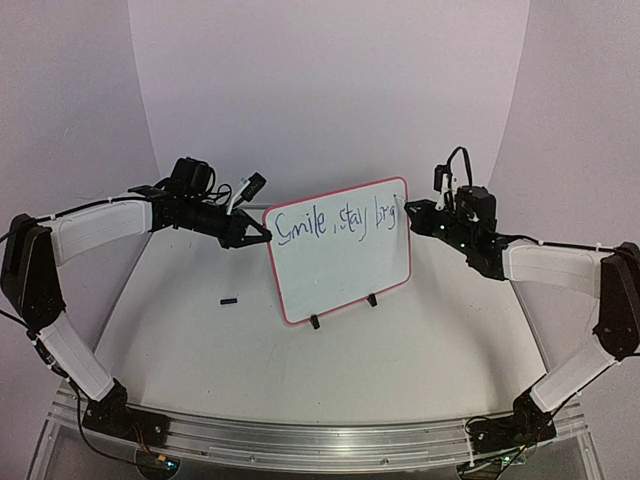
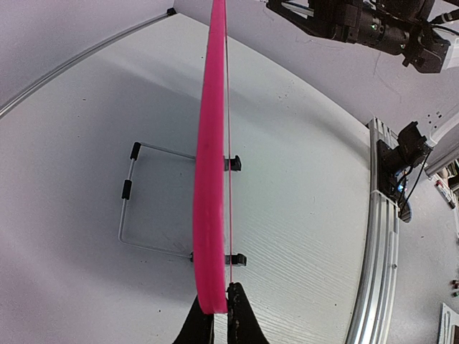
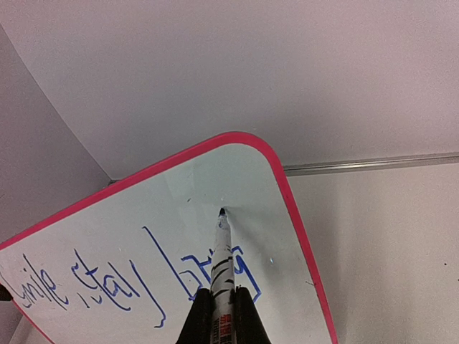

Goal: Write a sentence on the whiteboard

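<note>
The whiteboard (image 1: 340,275), white with a red-pink frame, stands tilted on two black clip feet at the table's middle. The sentence (image 1: 335,222) in blue reads "Smile, stay brig" along its top. My left gripper (image 1: 262,236) is shut on the board's left edge; the left wrist view shows the pink edge (image 2: 210,158) between my left gripper (image 2: 216,290). My right gripper (image 1: 412,215) is at the board's top right corner. In the right wrist view my right gripper (image 3: 224,292) is shut on a white marker (image 3: 224,261) whose tip touches the whiteboard (image 3: 244,175) above the lettering (image 3: 129,279).
A small black marker cap (image 1: 229,300) lies on the table left of the board. A wire stand (image 2: 129,208) props the board from behind. A metal rail (image 1: 300,440) runs along the near table edge. The flat backdrop wall (image 1: 330,90) is close behind.
</note>
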Action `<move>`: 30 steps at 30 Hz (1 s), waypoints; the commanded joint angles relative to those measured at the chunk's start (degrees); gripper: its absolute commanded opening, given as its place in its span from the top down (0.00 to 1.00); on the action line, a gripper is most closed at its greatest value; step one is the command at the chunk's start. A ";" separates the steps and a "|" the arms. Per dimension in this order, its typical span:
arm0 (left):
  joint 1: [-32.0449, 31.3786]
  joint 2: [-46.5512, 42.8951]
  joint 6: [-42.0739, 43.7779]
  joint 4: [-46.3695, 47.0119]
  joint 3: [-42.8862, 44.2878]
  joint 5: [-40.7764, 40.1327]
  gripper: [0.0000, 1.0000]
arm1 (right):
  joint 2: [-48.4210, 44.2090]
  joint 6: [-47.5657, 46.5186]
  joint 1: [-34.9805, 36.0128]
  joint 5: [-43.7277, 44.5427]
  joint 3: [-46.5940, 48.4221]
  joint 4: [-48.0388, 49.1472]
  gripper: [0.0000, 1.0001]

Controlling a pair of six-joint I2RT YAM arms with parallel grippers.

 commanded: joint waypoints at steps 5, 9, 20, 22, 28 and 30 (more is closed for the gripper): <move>-1.76 2.41 2.55 -7.18 -0.61 -2.07 1.00 | 0.35 -0.03 0.12 1.49 -0.29 0.25 1.00; -1.76 2.42 2.55 -7.18 -0.57 -1.99 1.00 | -0.36 1.12 0.17 1.89 -3.04 0.25 1.00; -1.85 2.28 2.62 -7.21 -0.61 -2.07 1.00 | -1.06 2.30 0.18 1.89 -5.14 0.16 1.00; -1.85 2.31 2.55 -7.18 -0.57 -2.12 1.00 | -1.42 2.27 0.18 1.66 -4.78 0.15 1.00; -1.88 2.22 2.57 -7.18 -0.56 -2.16 1.00 | -3.80 1.83 0.22 1.24 -3.55 -0.12 1.00; -1.85 2.26 2.60 -7.18 -0.58 -2.15 1.00 | -3.93 1.44 0.17 1.19 -2.93 -0.48 1.00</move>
